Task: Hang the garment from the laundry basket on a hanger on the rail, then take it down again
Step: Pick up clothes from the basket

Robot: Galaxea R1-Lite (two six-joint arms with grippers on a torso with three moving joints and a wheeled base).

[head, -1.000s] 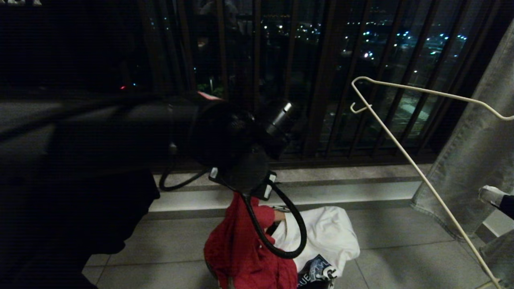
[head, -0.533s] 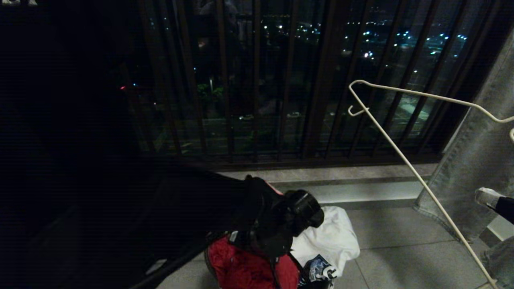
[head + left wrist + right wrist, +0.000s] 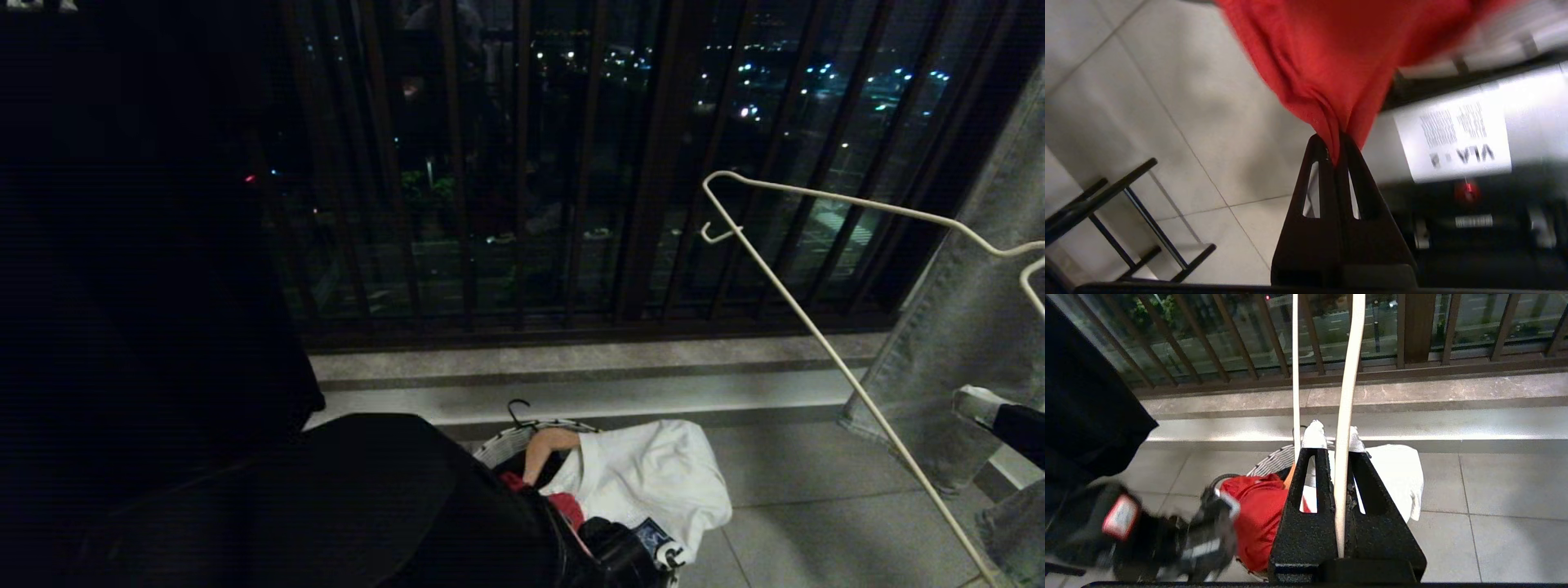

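The red garment (image 3: 1339, 61) hangs bunched from my left gripper (image 3: 1334, 141), which is shut on a fold of it. In the head view only a scrap of the garment (image 3: 565, 508) shows, over the white-rimmed laundry basket (image 3: 496, 446), behind my dark left arm (image 3: 392, 506). The right wrist view shows the garment (image 3: 1257, 514) draped in the basket (image 3: 1274, 461). My right gripper (image 3: 1333, 437) is shut on the thin white wire hanger (image 3: 1348, 388). That hanger (image 3: 816, 331) is held up at the right. The rail is out of view.
A white T-shirt (image 3: 653, 474) lies over the basket's right side, with a wooden hanger (image 3: 545, 445) beside it. Dark brown window bars (image 3: 522, 163) and a stone ledge (image 3: 588, 359) stand behind. Grey jeans (image 3: 980, 269) hang at right, black cloth (image 3: 122, 286) at left.
My left arm has swung down from in front of the window bars to the basket, carrying the red garment down with it. The hanger has drifted slightly left and lower.
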